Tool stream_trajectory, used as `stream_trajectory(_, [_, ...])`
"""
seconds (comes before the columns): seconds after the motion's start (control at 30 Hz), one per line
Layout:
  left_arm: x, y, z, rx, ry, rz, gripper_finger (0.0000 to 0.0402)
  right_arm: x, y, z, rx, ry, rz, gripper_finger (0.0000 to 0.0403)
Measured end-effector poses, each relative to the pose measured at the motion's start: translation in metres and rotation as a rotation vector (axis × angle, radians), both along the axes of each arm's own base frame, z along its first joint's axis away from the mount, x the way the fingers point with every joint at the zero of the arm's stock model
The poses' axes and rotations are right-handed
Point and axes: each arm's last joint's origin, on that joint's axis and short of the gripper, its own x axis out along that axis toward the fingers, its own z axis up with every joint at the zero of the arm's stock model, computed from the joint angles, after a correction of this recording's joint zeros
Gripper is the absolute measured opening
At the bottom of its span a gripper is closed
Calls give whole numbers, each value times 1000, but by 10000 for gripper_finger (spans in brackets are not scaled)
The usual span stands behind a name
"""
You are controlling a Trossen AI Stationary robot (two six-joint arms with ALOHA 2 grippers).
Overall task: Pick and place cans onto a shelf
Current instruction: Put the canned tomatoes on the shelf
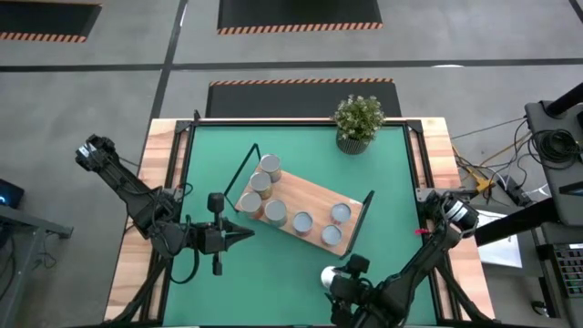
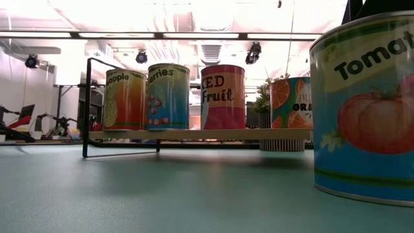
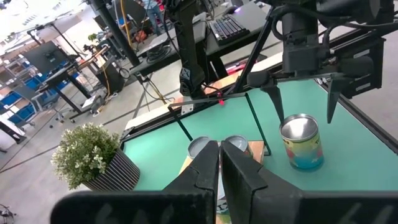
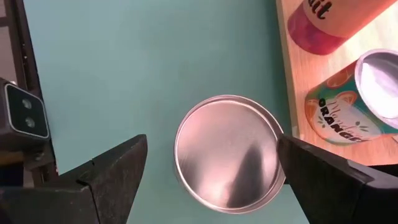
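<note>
The light-wood shelf (image 1: pixel 314 196) with black wire loops lies slantwise on the middle of the green mat and carries several cans (image 1: pixel 275 212). One more can (image 4: pixel 227 162), with a tomato label (image 2: pixel 365 110), stands upright on the mat near the table's front edge, just off the shelf's near right end. My right gripper (image 4: pixel 211 152) is open, pointing down over this can, one finger on each side of its silvery top and apart from it; the left wrist view (image 3: pixel 303 102) shows the fingertips at about the height of the rim. My left gripper (image 1: pixel 241 235) is shut and empty, left of the shelf.
A potted green plant (image 1: pixel 358 121) stands at the mat's far edge, behind the shelf. An orange-labelled can (image 4: pixel 354 106) on the shelf's near edge is close to my right gripper. Bare green mat lies left of the tomato can, along the table's near edge.
</note>
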Motion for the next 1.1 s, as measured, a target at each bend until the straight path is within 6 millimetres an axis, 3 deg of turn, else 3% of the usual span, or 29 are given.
stream_trajectory(1.1, [0,0,0,-7,0,2,0,9,-11,0,27,90,42,348])
